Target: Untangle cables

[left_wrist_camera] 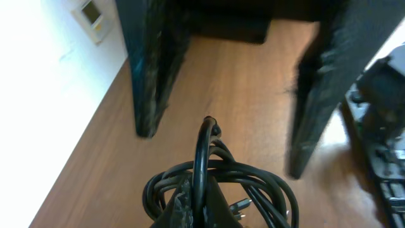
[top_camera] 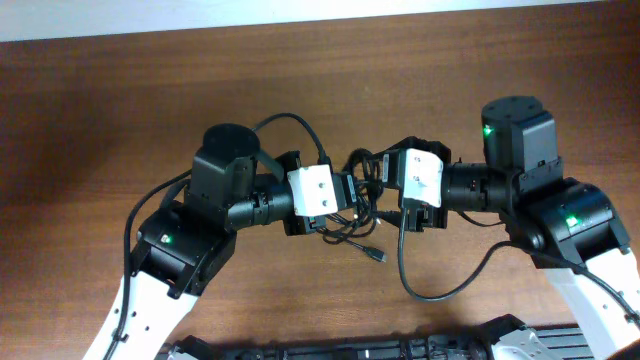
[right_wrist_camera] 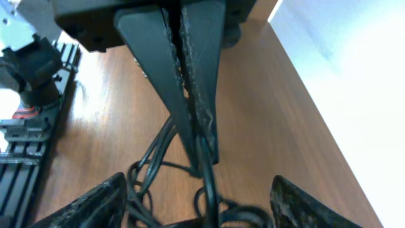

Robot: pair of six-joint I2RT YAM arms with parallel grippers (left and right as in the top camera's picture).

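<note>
A black rack (top_camera: 380,348) lines the near edge of the wooden table (top_camera: 100,120) and a white wall (top_camera: 300,15) the far one, while the right arm's thick wire (top_camera: 430,292) loops loose beside the knotted cables (top_camera: 350,222), which sit at mid-table with one plug (top_camera: 378,256) trailing toward the rack. Both arms reach inward and meet nose to nose over the cables. The left gripper is pinched tight on one of them, and the right gripper is spread wide, a finger on either side.
</note>
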